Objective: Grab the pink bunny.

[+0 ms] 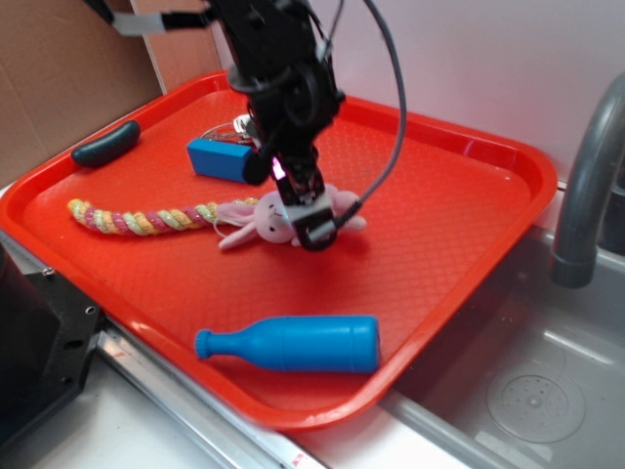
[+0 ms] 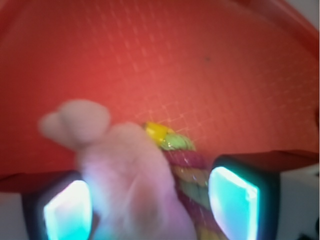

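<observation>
The pink bunny (image 1: 270, 227) lies on its side in the middle of the red tray (image 1: 459, 215), ears pointing left toward the braided rope. My gripper (image 1: 301, 221) is down over the bunny's body, open, one finger on either side. In the wrist view the blurred bunny (image 2: 127, 170) fills the space beside the left fingertip (image 2: 65, 212), and the end of the pink-yellow rope (image 2: 182, 167) lies between the bunny and the right fingertip (image 2: 235, 200). The bunny rests on the tray.
A blue bottle (image 1: 293, 344) lies near the tray's front edge. A blue box (image 1: 220, 156) and a metal piece (image 1: 239, 125) sit behind the gripper, and a dark oblong object (image 1: 105, 144) lies at far left. The sink and grey faucet (image 1: 586, 186) are on the right.
</observation>
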